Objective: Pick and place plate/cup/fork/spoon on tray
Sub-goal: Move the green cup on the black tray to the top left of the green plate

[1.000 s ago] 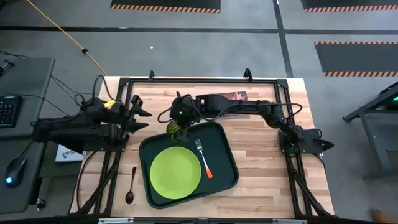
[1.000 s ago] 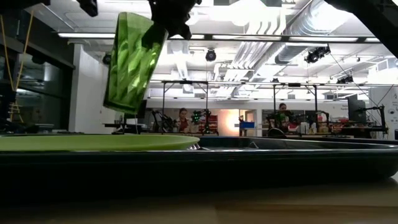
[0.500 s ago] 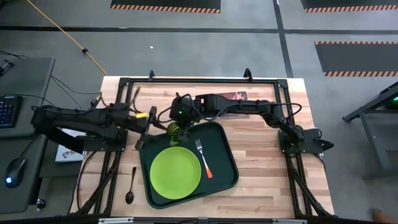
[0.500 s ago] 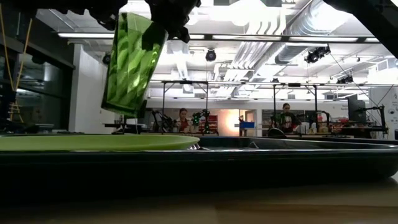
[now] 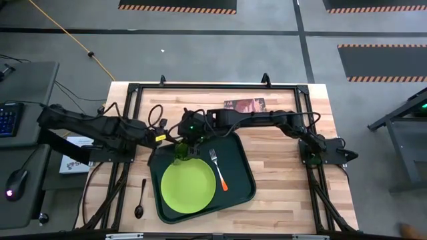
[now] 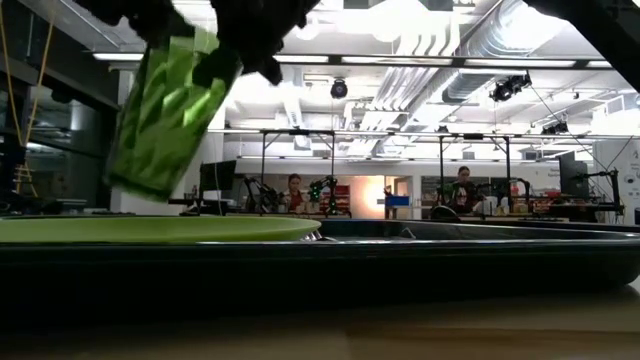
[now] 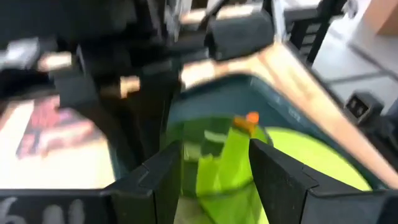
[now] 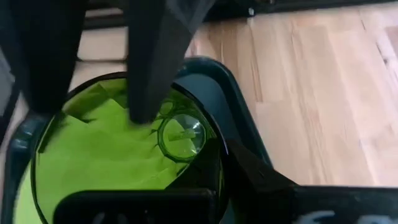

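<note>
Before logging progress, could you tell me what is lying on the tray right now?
On the tray lie the plate and the fork. The cup is held tilted above its corner in the right gripper, not resting. Whatever lies beneath the plate is hidden.

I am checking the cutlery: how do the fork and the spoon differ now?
The fork lies inside the tray, beside the plate; the spoon lies on the bare table, outside the tray. The fork has an orange handle; the spoon is dark all over. Both lie flat, untouched.

We see a robotics lab; exposed ceiling ducts (image 6: 480, 40), far workbenches (image 6: 500, 205), hazard-striped floor mats (image 5: 177, 5).
</note>
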Controlling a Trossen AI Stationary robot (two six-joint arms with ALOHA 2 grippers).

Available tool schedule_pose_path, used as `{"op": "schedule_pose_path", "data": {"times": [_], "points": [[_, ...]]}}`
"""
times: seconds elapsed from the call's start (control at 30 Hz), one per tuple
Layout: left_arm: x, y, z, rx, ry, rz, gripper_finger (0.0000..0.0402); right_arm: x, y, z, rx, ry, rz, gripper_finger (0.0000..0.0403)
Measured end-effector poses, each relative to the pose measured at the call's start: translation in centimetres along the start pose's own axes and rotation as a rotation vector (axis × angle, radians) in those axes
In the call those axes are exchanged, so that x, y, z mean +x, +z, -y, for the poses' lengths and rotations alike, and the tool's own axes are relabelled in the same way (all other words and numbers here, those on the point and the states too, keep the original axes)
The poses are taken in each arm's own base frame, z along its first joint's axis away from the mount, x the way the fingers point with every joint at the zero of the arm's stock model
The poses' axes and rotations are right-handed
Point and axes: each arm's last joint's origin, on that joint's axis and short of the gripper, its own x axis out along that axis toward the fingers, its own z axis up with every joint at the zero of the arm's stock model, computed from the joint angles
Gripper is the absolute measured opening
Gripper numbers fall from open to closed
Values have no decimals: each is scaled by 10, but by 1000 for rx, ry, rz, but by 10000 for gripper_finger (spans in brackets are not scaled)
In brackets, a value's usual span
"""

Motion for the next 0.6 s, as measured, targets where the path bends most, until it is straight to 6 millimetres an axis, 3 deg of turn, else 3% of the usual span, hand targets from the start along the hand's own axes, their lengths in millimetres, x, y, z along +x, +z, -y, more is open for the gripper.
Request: {"op": "schedule_pose_path", "data": {"times": [0.43,0.6], "points": [[-6,-6,1,-81,19,-131,172,23,-9,3,-7,31,78,0],[-6,-7,1,-96,33,-142,172,23,-8,3,-13,-4,99,0]]}}
